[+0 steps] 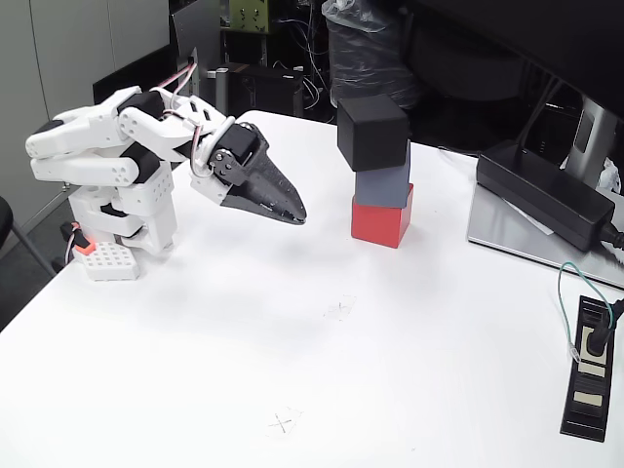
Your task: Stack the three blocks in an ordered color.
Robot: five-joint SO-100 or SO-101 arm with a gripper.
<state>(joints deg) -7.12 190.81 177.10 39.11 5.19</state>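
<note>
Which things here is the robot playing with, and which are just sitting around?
For the job:
black block, top of the stack
grey block, middle
red block, bottom
pincer, shut, away from the stack

Just lying about:
long black power brick
black power strip with a green wire
monitor stand

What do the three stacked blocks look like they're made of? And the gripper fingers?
Black block, grey block, red block: matte, plain faces without glare, probably foam or painted wood; cannot tell which. Gripper: its fingers are dark and glossy with light reflections, likely hard plastic.
</note>
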